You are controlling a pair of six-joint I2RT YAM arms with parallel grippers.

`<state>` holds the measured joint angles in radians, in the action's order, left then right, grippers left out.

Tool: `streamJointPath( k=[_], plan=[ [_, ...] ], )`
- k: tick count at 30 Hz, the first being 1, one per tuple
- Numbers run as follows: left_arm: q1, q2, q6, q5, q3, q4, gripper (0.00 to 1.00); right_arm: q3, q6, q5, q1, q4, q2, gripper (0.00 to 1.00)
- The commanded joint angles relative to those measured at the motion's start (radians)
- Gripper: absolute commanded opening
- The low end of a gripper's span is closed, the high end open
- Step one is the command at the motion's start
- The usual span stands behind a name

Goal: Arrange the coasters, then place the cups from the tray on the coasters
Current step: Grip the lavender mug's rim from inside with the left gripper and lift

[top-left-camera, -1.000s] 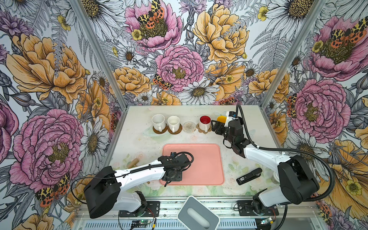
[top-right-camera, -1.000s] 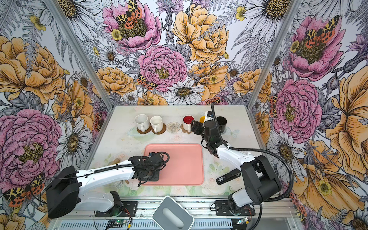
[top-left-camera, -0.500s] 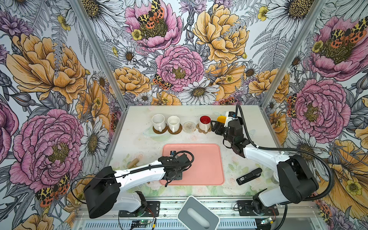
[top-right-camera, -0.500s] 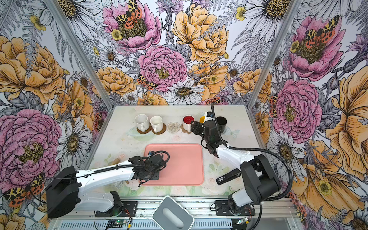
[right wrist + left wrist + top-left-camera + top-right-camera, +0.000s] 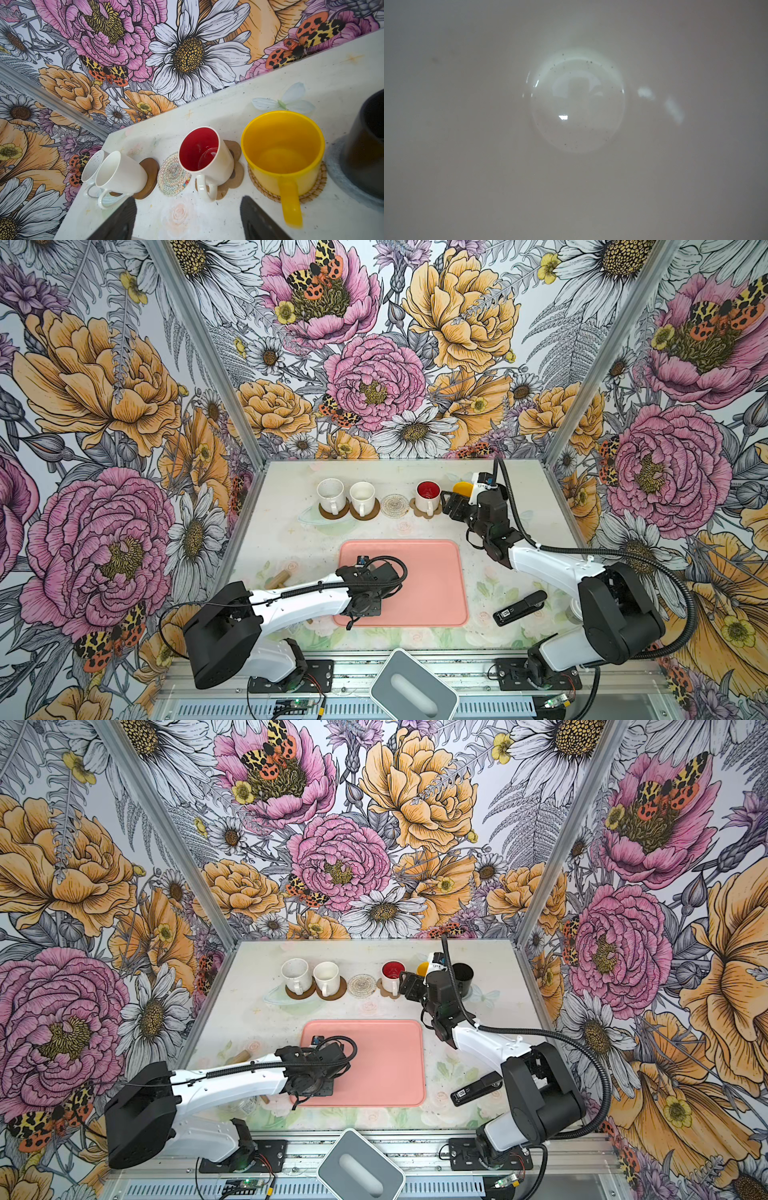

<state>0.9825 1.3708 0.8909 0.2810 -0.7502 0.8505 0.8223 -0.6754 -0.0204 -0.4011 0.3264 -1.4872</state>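
- My right gripper [image 5: 188, 199], bottom centre of the wrist view, stands open and empty before the red-lined cup [image 5: 204, 158] on the paw coaster [image 5: 238, 174].
- My left gripper [image 5: 368, 599] is over the tray [image 5: 432, 580], lower centre in a top view; I cannot tell its state. Its wrist view shows only a white cup interior [image 5: 577, 104].

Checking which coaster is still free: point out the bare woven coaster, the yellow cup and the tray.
bare woven coaster [image 5: 173, 176], right wrist view, its patterned middle.
yellow cup [image 5: 280, 160], right wrist view, its inner floor.
tray [image 5: 432, 583], in a top view, its bare floor.
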Motion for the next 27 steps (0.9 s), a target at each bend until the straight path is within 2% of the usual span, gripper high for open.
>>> streamJointPath(
  k=[1,10,15,18,22,27],
  plan=[
    [0.005,0.010,0.006,0.033,-0.033,-0.026,0.34,0.033,-0.012,0.013,0.005,0.008,-0.013,0.80],
    [0.004,0.019,0.016,0.061,-0.045,-0.026,0.36,0.037,-0.013,0.017,0.007,0.007,-0.018,0.80],
    [0.004,0.034,0.016,0.075,-0.052,-0.026,0.27,0.036,-0.013,0.018,0.008,0.008,-0.018,0.80],
    [0.004,0.039,0.016,0.078,-0.053,-0.027,0.18,0.035,-0.014,0.018,0.010,0.008,-0.016,0.80],
    [0.004,0.036,0.020,0.082,-0.053,-0.027,0.00,0.033,-0.015,0.019,0.011,0.007,-0.016,0.80],
    [0.007,0.010,0.023,0.107,-0.058,-0.026,0.00,0.033,-0.016,0.020,0.012,0.008,-0.018,0.80]
  ],
)
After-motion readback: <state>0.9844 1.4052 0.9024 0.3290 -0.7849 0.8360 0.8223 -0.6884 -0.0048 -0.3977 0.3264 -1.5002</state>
